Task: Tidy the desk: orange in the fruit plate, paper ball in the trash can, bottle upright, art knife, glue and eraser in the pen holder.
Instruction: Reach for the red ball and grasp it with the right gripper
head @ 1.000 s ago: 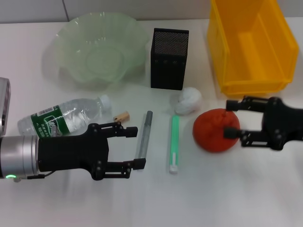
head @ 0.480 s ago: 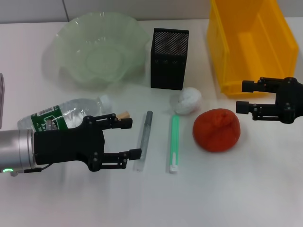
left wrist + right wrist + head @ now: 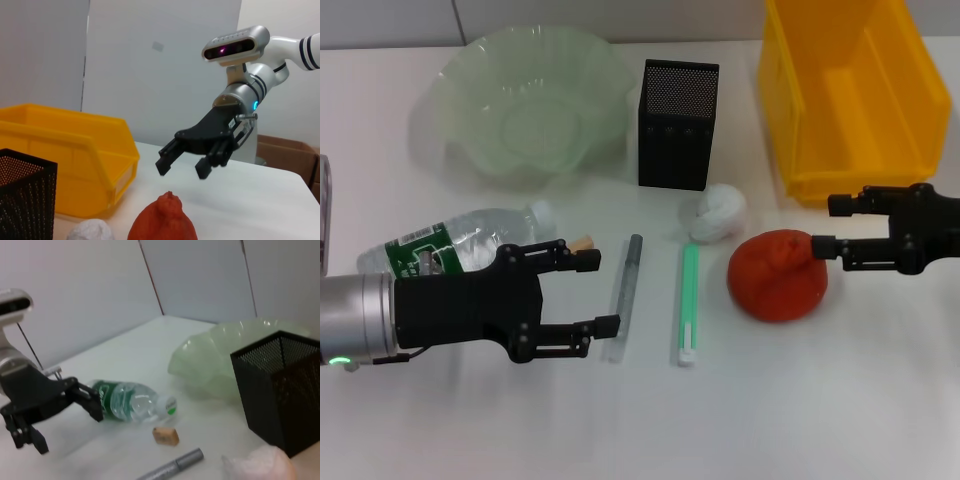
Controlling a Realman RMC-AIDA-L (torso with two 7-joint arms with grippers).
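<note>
While bare desk [image 3: 800, 400] spreads along the near edge, the right gripper [image 3: 825, 225] hangs spread wide at the orange's [image 3: 777, 275] right shoulder; left gripper [image 3: 598, 294], fingers apart, hovers beside the lying bottle [image 3: 460, 243], eraser [image 3: 582, 243] at its tip.
</note>
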